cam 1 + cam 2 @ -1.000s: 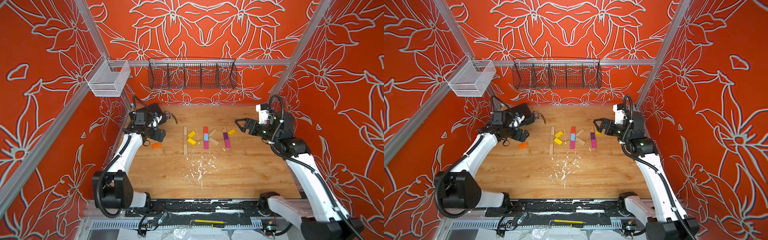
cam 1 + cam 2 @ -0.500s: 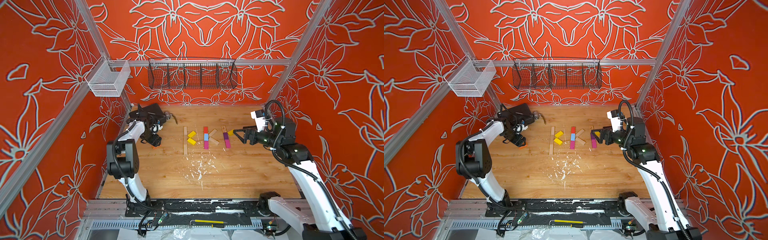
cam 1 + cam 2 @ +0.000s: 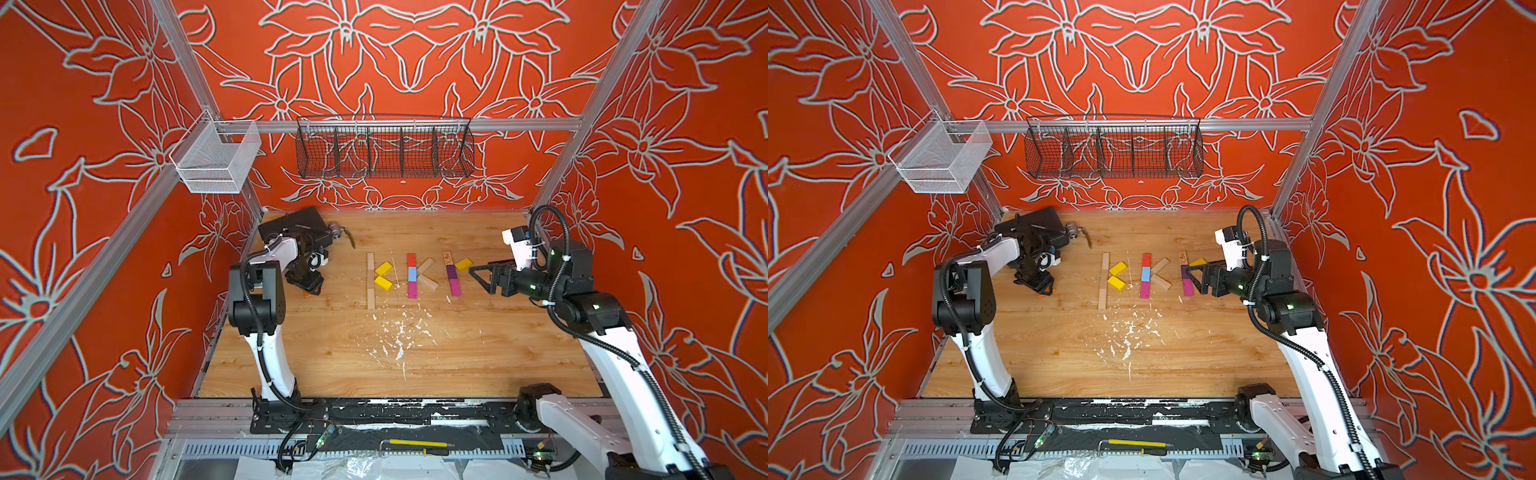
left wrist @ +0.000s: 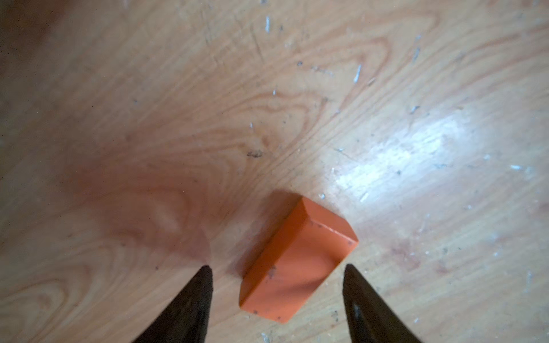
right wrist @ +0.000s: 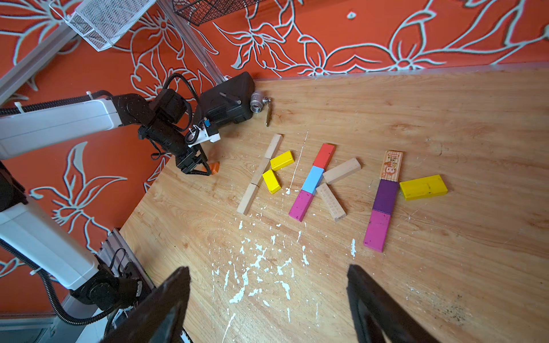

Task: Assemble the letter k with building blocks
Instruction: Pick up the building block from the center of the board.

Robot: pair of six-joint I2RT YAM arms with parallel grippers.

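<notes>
An orange block (image 4: pixel 297 261) lies flat on the wooden table near the left wall. My left gripper (image 4: pixel 277 267) is open and straddles it, with a gap on each side; in a top view the left gripper (image 3: pixel 309 287) covers most of it. Three block groups lie mid-table: a pale bar (image 3: pixel 370 281) with two yellow blocks (image 3: pixel 383 283), a red-blue-magenta column (image 3: pixel 412 274) with two pale diagonals, and a printed-purple-magenta column (image 5: pixel 385 197) with one yellow block (image 5: pixel 423 187). My right gripper (image 3: pixel 478 276) hovers open and empty just right of that last group.
A black case (image 3: pixel 297 226) and a small metal fitting (image 3: pixel 336 232) sit at the back left, behind the left arm. White paint flecks (image 3: pixel 399 336) dot the table's middle. A black wire basket (image 3: pixel 384 149) and a white mesh basket (image 3: pixel 216 160) hang on the walls.
My left gripper has come down over the orange block and its jaws have narrowed. The right gripper has dropped toward the front, beside the right block group, and narrowed slightly.
</notes>
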